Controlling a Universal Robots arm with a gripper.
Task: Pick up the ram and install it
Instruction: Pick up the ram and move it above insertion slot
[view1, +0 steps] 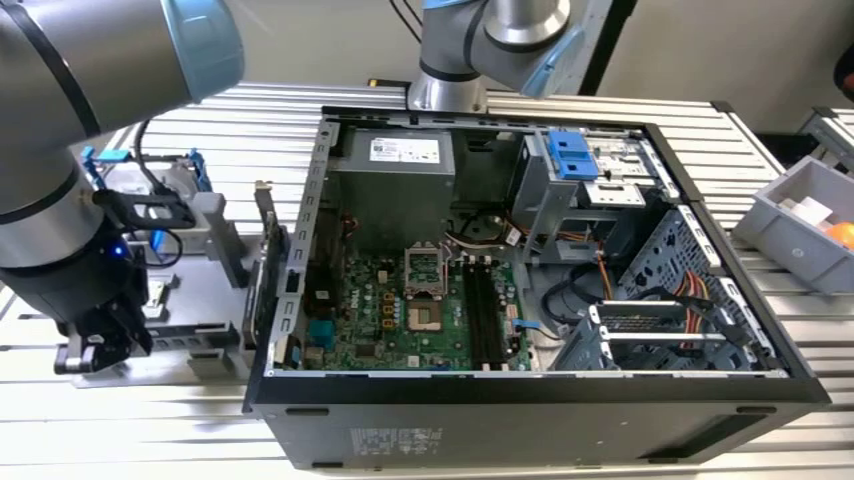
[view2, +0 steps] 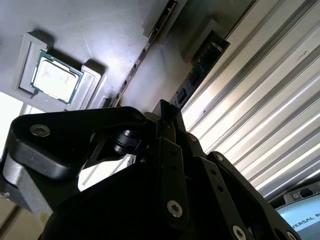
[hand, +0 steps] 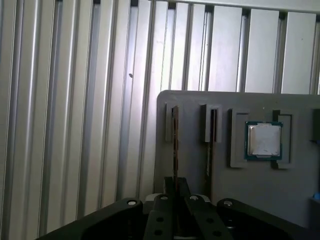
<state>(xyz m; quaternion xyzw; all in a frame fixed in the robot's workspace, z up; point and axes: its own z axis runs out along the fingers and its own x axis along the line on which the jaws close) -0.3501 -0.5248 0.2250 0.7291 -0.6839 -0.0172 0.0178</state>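
The ram (hand: 175, 135) stands on edge in a slot of a grey fixture plate (hand: 195, 100), in the slot farthest from the CPU chip (hand: 263, 140). My gripper (hand: 175, 186) sits at the stick's near end, its fingers pressed close with the thin edge running between them. The second wrist view shows the same dark green ram (view2: 200, 65) leading into the gripper (view2: 165, 112). A second stick (hand: 210, 135) stands in the neighbouring slot. In the exterior view the gripper (view1: 96, 350) is low over the fixture (view1: 200, 345), at the exterior view's left.
The open computer case (view1: 534, 385) fills the middle, with long black memory slots (view1: 483, 310) on its green board. A hard drive with blue brackets (view1: 154, 180) stands behind the fixture. A grey bin (view1: 801, 220) sits at the exterior view's right on the slatted table.
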